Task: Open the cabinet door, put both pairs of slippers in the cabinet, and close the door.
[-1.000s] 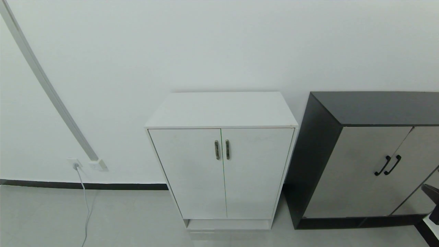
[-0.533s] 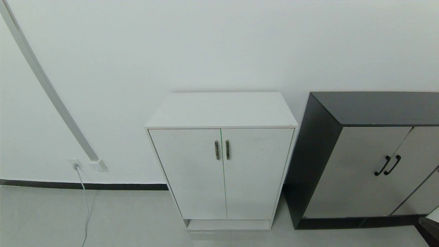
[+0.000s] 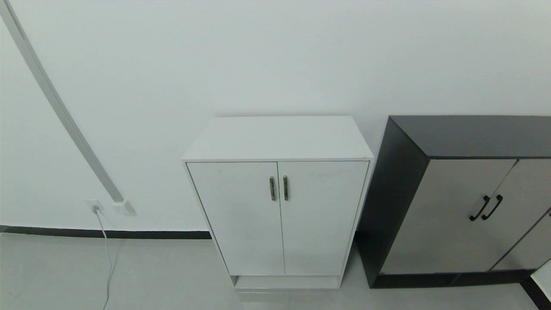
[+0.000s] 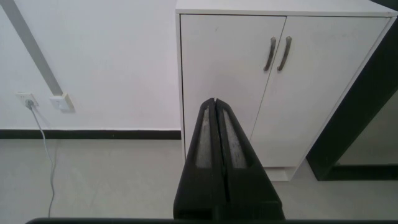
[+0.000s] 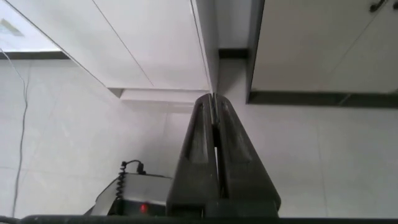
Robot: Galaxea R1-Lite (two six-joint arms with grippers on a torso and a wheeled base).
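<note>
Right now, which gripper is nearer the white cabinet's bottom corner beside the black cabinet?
Right, it seems. The right gripper, shut, points down near the white cabinet's corner, by the black cabinet. The left gripper, also shut, sits farther back, facing the doors.

the left tool (image 4: 214,101) has its two dark fingers (image 4: 200,146) pressed flat together. only a thin seam runs between them up to the tips, and nothing is held. it points forward, tipped a little downward. the right tool (image 5: 214,97) is closed the same way and is empty too, its fingers meeting along one narrow line. it is angled much more steeply downward than the left.
</note>
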